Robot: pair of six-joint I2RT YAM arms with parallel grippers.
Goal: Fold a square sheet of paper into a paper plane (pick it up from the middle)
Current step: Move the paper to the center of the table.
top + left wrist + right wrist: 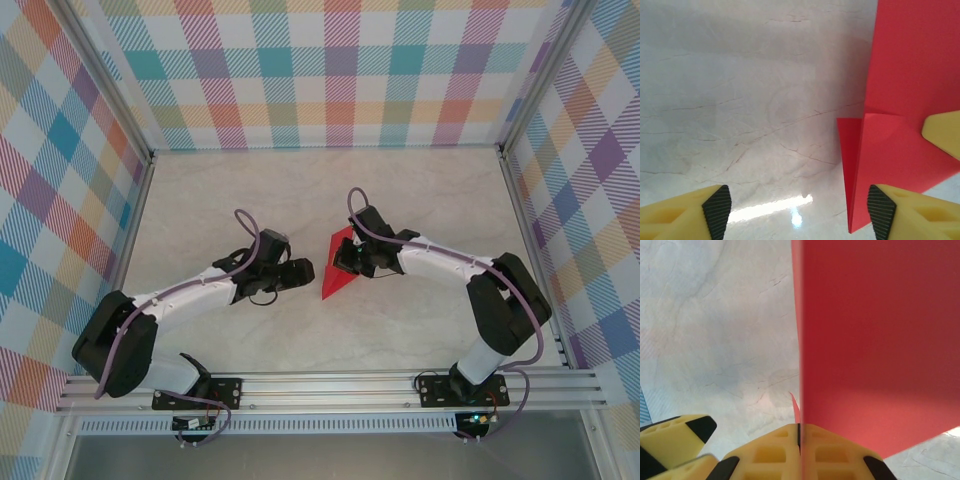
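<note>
- A pale marbled tabletop (300, 200), walled in by checked panels (330, 70).
- A thin, creased, pointed red paper sheet (336, 272) at the table's middle, between the two grippers, held on edge with its tip toward the near side.
- The right gripper (800, 440): yellow fingers pressed together, pinching the paper's edge.
- The left gripper (799, 207): jaws wide apart, gripping nothing, the paper just beside one finger.

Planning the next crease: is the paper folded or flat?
Folded. The paper is a pointed shape with overlapping creased flaps, pinched in the right gripper.
</note>
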